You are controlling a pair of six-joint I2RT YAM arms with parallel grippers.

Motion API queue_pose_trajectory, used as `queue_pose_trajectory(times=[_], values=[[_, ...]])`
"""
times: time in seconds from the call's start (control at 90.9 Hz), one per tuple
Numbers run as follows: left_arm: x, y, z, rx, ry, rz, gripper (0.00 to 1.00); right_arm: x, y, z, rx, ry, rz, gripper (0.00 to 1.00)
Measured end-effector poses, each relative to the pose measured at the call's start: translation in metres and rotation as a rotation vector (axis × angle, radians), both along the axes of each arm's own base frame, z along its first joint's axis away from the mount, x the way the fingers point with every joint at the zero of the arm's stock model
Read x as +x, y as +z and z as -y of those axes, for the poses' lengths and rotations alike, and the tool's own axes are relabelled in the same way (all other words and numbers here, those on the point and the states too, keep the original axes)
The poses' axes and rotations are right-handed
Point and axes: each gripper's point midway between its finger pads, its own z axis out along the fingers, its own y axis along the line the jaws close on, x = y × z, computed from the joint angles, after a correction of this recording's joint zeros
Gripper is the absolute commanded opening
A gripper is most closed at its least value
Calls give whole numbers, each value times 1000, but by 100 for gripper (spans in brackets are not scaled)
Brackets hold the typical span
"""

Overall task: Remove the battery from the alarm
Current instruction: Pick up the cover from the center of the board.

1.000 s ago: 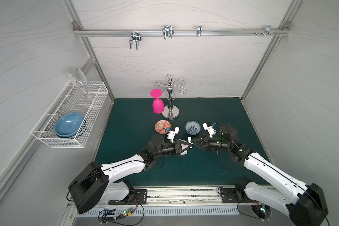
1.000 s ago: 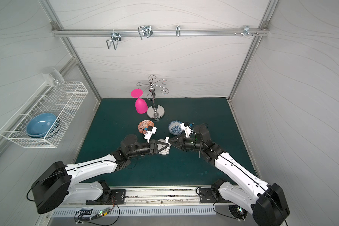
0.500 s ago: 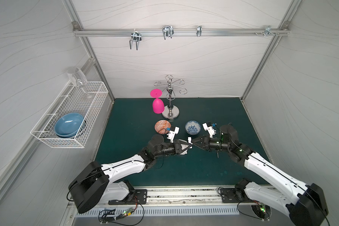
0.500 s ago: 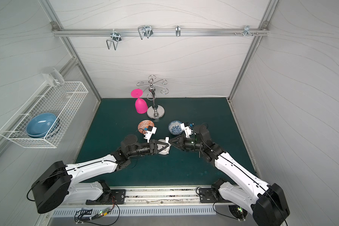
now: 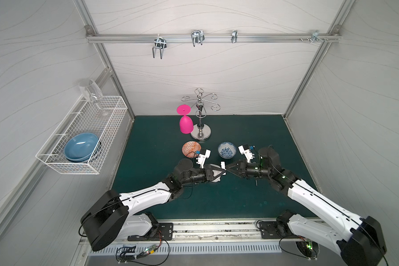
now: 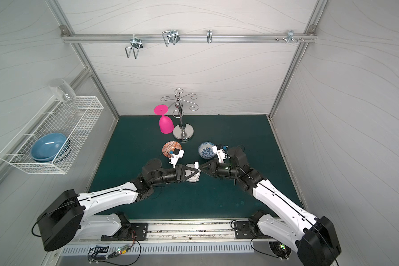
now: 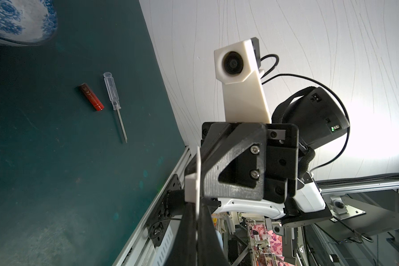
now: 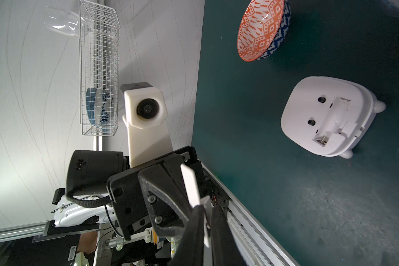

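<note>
Holding the small white cover (image 7: 191,186) in mid-air above the mat (image 7: 55,184), I am pinching it from both ends: my left gripper (image 5: 221,171) is clamping fully shut on one edge, and my right gripper (image 5: 228,167) is narrowed to the plate's thickness on the tabbed end, its pads lying against both faces; I am reading this as a handover between my two arms, since the battery (image 7: 91,97) is already lying loose on the mat just beside the screwdriver (image 7: 114,101), and the alarm (image 8: 320,115) is lying face down with its compartment bare (only the spring contact is showing); to do this well I am wanting one side gripping squarely before the other is letting go, and both wrists staying level; the plate is looking thin and slick, so a skewed pinch is risking a twist and a drop.
</note>
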Motion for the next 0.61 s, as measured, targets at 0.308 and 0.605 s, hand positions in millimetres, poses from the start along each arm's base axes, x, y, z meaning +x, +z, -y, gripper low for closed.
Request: queue_pose_trajectory(times=[0.308, 0.605], values=[[1, -1, 1, -1, 2, -12, 20, 0, -1, 0, -5, 0, -4, 5], [7, -6, -4, 11, 25, -17, 48, 2, -11, 8, -71, -22, -2, 1]])
